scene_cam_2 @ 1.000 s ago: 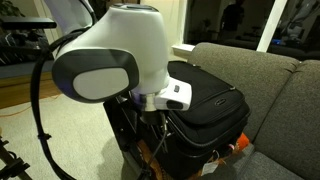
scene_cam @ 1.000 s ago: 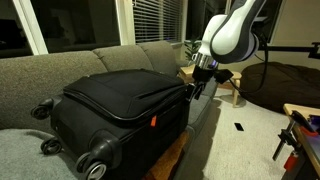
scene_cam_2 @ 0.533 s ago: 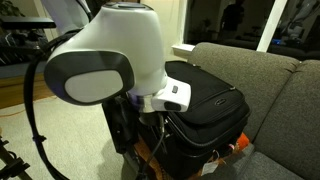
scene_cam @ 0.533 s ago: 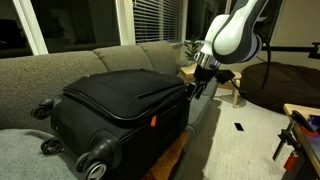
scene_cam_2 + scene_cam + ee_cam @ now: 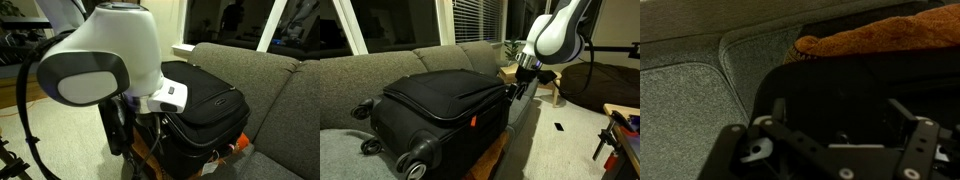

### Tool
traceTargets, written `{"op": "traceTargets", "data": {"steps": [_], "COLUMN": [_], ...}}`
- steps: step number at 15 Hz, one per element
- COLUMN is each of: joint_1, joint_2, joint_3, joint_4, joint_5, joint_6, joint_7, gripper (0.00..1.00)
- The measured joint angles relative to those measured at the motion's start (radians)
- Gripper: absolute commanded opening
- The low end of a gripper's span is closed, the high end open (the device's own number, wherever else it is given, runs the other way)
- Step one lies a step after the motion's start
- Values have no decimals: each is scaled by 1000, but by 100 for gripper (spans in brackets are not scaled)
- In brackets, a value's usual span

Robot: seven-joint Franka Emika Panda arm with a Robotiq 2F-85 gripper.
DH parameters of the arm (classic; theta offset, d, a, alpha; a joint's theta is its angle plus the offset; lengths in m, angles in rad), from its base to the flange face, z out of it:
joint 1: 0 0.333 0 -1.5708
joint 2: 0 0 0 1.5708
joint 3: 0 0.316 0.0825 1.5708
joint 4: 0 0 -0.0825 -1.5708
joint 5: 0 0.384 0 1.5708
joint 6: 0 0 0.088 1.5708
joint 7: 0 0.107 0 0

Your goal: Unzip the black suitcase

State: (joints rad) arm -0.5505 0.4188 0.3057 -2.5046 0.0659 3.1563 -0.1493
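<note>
black suitcase (image 5: 440,105) lay unmoved on grey sofa (image 5: 380,65), pincer (image 5: 514,89) at its right edge, barely shifted since earlier, pincer fully open

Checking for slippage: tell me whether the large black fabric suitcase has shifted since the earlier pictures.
No. The large black fabric suitcase lies where it did against the grey sofa backrest in both exterior views.

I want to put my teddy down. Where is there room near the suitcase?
The grey couch cushion beside the wheels of the black suitcase is bare, and so is the pale floor past the small black thing. It is crowded at the suitcase's far end, where the gripper sits close.
</note>
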Motion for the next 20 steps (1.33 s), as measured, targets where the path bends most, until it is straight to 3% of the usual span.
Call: {"op": "traceTargets", "data": {"steps": [6,20], "joint_1": [-17,-243], "joint_2": [-35,-76], "joint_3": [13,255], "joint_4": [-31,-88], "joint_5": [0,-3], "joint_6": [9,77], "joint_7": [0,0], "gripper": [100,100]}}
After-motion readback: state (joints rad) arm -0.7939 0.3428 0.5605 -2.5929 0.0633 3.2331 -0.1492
